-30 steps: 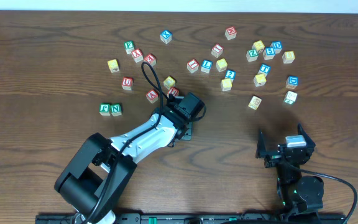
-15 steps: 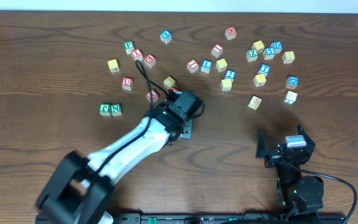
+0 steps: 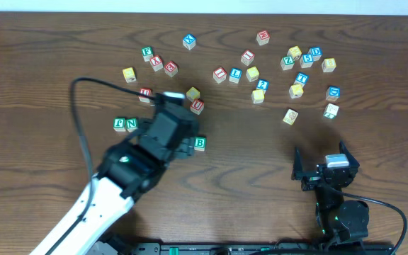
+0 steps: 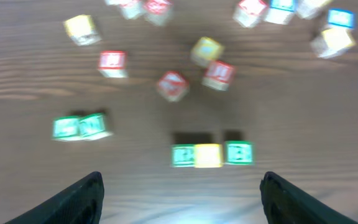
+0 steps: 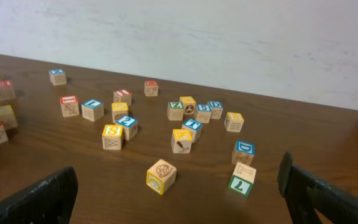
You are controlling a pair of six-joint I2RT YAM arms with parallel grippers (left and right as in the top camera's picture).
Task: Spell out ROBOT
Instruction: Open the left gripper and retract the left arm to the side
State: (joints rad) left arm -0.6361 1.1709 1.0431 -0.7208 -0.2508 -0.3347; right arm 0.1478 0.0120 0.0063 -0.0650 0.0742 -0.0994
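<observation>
The word is being laid out as a row of three blocks (image 4: 207,155) in the lower middle of the left wrist view. The row sits on bare table (image 3: 261,163) below the scatter, probably so the letters read in a line apart from the rest. It runs green, yellow, green, with a small gap before the last block. From overhead only its right end shows, the green B block (image 3: 200,144) just right of centre; the left arm covers the other two. The wrist picture is too blurred to read their letters, though R and O would fit, leaving O and T to fetch.

The left gripper (image 4: 180,182) hangs over the near side of the row, fingers spread wide and holding nothing, which suits a reach for another letter. The right gripper (image 5: 179,177) is parked at lower right, equally wide and empty.

A green pair (image 3: 125,125), F and N, lies at left. Roughly two dozen loose blocks (image 3: 297,91) fill the upper half.
</observation>
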